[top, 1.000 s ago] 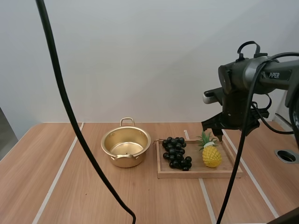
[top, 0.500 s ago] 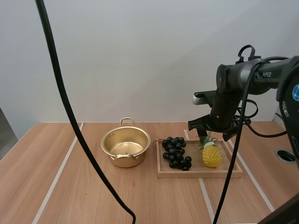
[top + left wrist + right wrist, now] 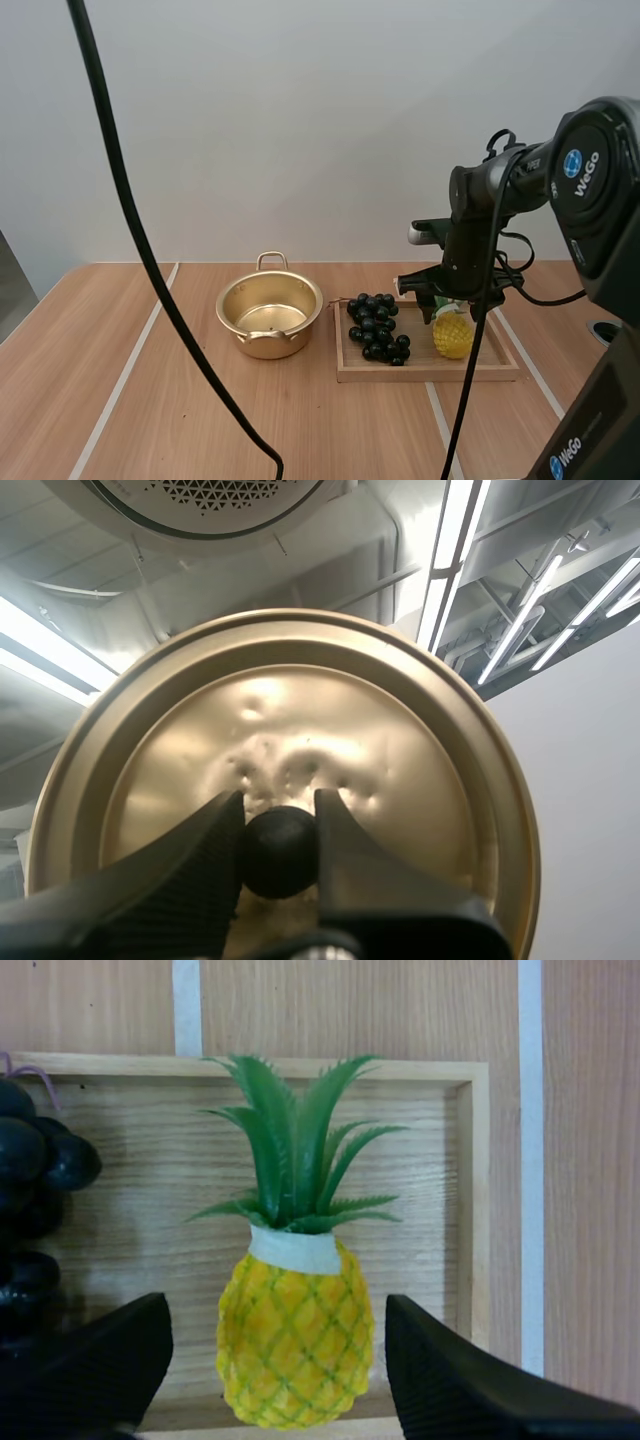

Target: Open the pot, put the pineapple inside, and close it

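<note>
A robotics lab bench: striped wooden table point(image 3: 150, 390) (plain wall point(image 3: 300, 120) behind), branded robot arm point(image 3: 497, 185).

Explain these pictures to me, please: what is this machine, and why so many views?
It is a robot with two arms, each ending in a two-fingered gripper. One camera looks down over the table: an open gold pot, and a wooden tray holding dark grapes and a pineapple. The other two cameras ride on the wrists. The right gripper hangs open over the pineapple, one finger on either side. The left gripper pinches the knob of the pot's lid, away from the pot.
</note>
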{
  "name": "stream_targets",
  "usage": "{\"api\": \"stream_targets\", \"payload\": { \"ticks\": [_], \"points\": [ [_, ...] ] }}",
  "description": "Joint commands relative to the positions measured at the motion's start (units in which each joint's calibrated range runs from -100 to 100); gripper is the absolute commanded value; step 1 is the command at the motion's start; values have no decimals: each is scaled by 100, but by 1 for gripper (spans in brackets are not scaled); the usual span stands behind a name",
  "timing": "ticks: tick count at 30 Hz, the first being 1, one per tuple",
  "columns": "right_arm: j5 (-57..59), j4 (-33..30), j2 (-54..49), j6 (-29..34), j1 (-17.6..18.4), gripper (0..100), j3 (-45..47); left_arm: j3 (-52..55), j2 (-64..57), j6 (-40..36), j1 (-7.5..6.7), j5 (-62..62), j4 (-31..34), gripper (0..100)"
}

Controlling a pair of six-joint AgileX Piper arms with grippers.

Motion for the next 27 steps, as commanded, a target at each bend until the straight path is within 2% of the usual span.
{"api": "stream_targets", "payload": {
  "ticks": [1, 25, 26, 27],
  "points": [
    [-24, -69, 43, 17, -20, 100, -21, -35, 11, 20, 7, -110, -6, 0],
    [-128, -234, 776, -20, -20, 100, -21, -35, 11, 45, 7, -188, -6, 0],
    [-109, -284, 831, -11, -20, 94, -21, -35, 11, 107, 7, -188, -6, 0],
    [-85, -318, 902, 33, -20, 70, -21, -35, 11, 142, 7, -188, -6, 0]
  ]
}}
